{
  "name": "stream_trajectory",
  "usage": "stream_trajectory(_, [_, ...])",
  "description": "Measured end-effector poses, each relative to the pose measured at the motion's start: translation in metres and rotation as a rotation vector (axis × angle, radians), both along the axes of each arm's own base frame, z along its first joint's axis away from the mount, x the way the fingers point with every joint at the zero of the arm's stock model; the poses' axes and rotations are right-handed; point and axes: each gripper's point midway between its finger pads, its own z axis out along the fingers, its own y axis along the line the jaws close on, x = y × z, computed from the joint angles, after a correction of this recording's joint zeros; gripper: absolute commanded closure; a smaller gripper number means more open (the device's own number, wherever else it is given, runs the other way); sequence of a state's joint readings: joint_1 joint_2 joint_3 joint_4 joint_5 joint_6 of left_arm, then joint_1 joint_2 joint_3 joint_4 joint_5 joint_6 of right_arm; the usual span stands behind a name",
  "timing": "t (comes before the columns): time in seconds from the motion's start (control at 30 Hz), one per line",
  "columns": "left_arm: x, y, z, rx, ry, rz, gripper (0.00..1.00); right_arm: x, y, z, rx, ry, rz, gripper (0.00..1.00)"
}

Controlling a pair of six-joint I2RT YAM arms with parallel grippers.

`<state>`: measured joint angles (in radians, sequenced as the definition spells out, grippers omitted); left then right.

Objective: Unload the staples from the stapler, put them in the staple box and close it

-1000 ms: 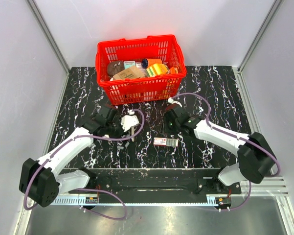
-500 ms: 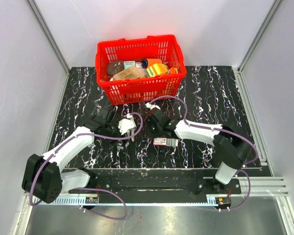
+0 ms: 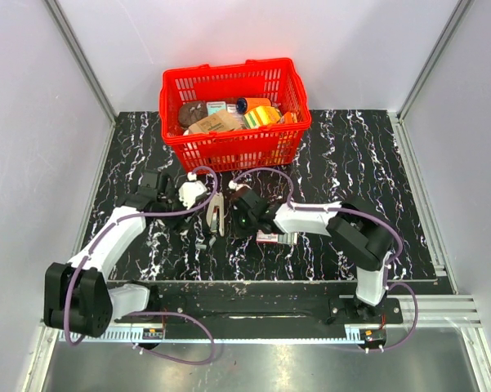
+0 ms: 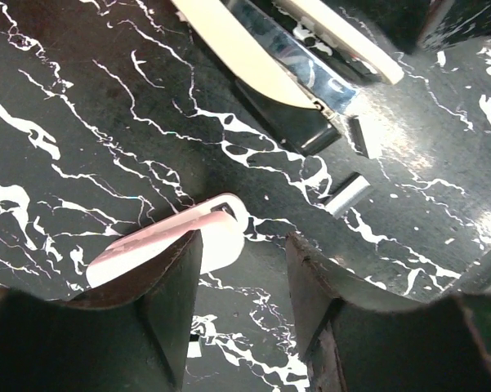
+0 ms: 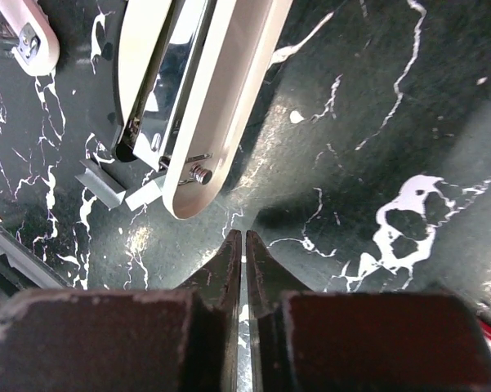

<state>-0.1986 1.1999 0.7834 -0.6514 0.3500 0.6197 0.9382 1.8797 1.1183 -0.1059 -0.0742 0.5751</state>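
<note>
My black, white-veined table (image 3: 351, 163) carries a red basket (image 3: 233, 149) at its far edge. Near the middle lies the cream stapler (image 3: 216, 215), swung open, with two short staple strips (image 5: 102, 184) just beside its tip. A small red-and-white box (image 3: 276, 238) lies to its right.

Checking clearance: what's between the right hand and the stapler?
Only bare table, in the right wrist view, between right hand and stapler; staple strips lie aside.

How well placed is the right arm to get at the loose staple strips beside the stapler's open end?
Probably yes: the right tool, shut, points just short of the stapler, and only bare table separates it from the staple strips. It would need to open first to grip.
</note>
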Motion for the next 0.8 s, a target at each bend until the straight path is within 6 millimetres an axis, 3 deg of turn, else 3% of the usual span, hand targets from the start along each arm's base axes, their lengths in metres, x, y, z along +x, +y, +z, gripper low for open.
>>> stream_trajectory(0.17, [-0.004,-0.004,0.010,-0.029,-0.023,-0.015,0.49,-0.006,0.007,-0.006,0.011,0.019,0.017,0.90])
stream_trajectory(0.37, [-0.012,-0.005,0.020,-0.045,-0.038,-0.028,0.49,0.003,0.020,-0.008,0.031,0.015,0.010,0.91])
stream_trajectory(0.53, [-0.021,-0.007,0.025,-0.046,-0.072,-0.093,0.27,0.012,0.032,-0.009,0.054,0.002,-0.003,0.92])
stream_trajectory(0.8, [-0.051,-0.007,0.008,-0.006,-0.059,-0.240,0.24,0.030,0.041,-0.008,0.060,-0.052,-0.041,0.91])
